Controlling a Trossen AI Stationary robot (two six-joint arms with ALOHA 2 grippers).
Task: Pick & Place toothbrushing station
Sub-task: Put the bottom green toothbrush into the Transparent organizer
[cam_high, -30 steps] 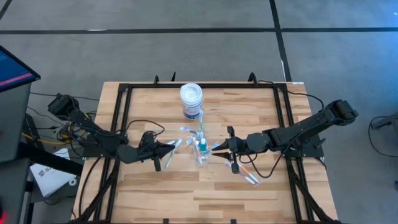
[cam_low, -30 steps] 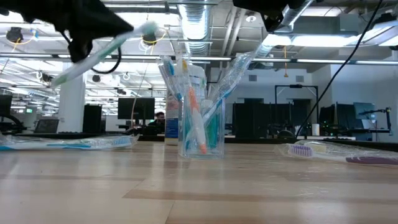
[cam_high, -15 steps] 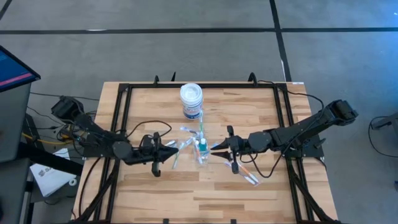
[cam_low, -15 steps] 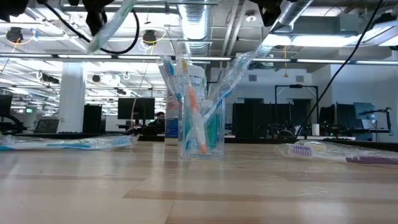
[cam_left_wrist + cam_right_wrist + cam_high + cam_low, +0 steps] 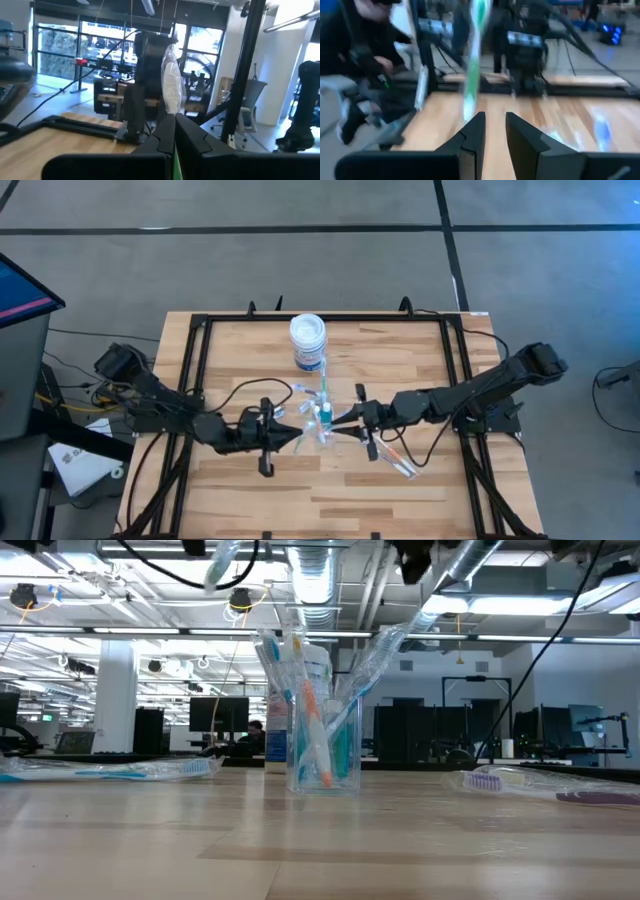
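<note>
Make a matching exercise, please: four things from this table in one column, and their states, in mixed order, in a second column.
Things:
1. clear cup
2. white jar
3. left gripper
4. purple-headed toothbrush

States:
a. lies flat on the table
b. shut on a wrapped toothbrush, held up in the air
c. has a white lid and a blue label
d. stands upright with toothbrushes in it

Pairs: 1-d, 2-c, 3-b, 4-a

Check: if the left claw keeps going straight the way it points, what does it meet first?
Likely the right claw. The left claw, shut on a wrapped toothbrush, points toward it, well above the clear plastic cup of toothbrushes.
</note>
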